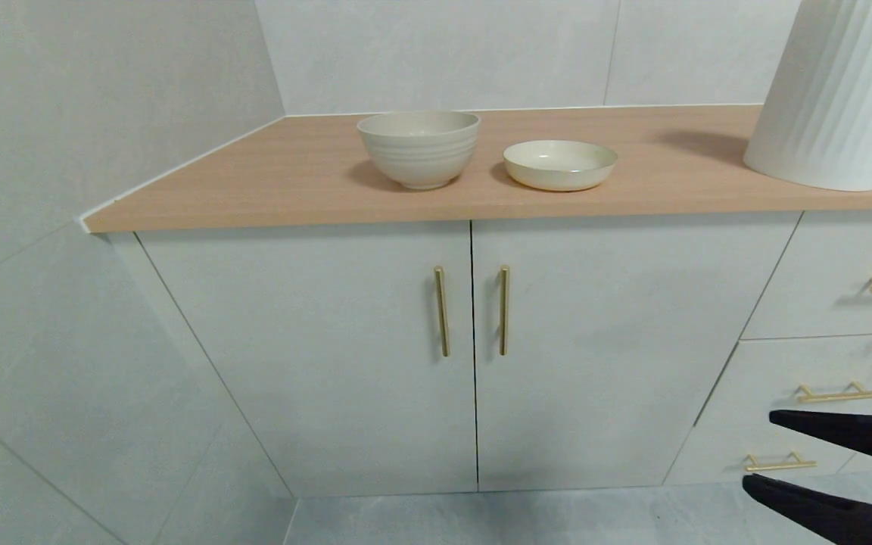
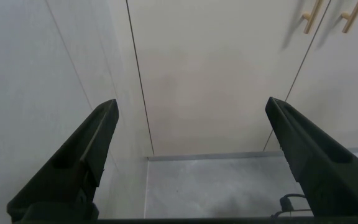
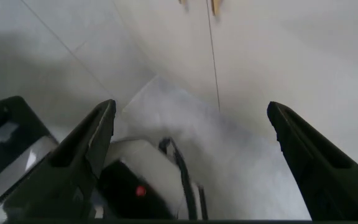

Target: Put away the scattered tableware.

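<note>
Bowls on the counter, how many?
2. The deep ribbed bowl stands left of the shallow bowl, apart, both on the countertop. The white vessel at right could hide more.

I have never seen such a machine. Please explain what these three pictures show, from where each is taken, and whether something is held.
This is a robot with two arms, each ending in a two-fingered gripper. The large picture comes from a camera on its head, looking down at a cabinet. On the wooden countertop stand a deep bowl, a shallow dish beside it without touching, and a white ribbed container at the right. The black prongs at the lower right are the right gripper. The two small pictures come from wrist cameras; the left gripper points at the cabinet's foot. Both grippers are open and hold nothing.
</note>
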Available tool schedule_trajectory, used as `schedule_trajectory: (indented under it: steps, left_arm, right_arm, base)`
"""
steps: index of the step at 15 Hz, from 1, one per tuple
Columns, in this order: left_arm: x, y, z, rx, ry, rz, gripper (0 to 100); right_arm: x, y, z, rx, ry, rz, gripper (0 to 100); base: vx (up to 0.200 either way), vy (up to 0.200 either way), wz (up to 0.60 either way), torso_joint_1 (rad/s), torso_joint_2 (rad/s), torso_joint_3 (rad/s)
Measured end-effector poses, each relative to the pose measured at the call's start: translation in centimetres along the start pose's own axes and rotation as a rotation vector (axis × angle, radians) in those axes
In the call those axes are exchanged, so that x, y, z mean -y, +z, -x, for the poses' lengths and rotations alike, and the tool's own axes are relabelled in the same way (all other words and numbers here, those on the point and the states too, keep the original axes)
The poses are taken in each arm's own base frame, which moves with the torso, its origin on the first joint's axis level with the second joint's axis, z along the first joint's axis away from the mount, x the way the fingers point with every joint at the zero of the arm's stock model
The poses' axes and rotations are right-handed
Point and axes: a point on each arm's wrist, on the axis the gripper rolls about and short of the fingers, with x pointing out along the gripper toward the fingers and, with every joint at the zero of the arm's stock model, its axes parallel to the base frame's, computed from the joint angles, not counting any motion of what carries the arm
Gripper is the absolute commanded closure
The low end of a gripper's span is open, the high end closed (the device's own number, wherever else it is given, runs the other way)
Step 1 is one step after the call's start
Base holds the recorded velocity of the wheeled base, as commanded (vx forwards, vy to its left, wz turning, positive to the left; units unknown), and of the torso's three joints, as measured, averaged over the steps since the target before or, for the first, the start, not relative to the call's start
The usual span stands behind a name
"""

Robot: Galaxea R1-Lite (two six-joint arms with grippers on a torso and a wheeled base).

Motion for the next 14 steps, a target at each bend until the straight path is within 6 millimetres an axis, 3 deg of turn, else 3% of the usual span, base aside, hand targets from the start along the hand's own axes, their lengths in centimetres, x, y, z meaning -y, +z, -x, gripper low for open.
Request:
schedule_trajectory:
  steps: [3,5,14]
  left_arm:
    - [0.0,0.0,0.0,0.000,0.000,0.000,0]
    - [0.0,0.0,0.0,0.000,-0.001,0.000,0]
    - [0.0,0.0,0.0,0.000,0.000,0.000,0]
  right_arm:
    - [0.6,1.4,-3.3,-0.009,0.038,0.013,0]
    - [0.9,1.2,-4.6,-0.032,0.048,0.006,0]
    - [0.5,1.5,-5.5,-0.015,0.038,0.028,0]
  base:
    - [0.000,0.000,0.00,0.000,0.00,0.000]
    - [0.000,0.000,0.00,0.000,0.00,0.000]
    - [0.000,0.000,0.00,0.000,0.00,0.000]
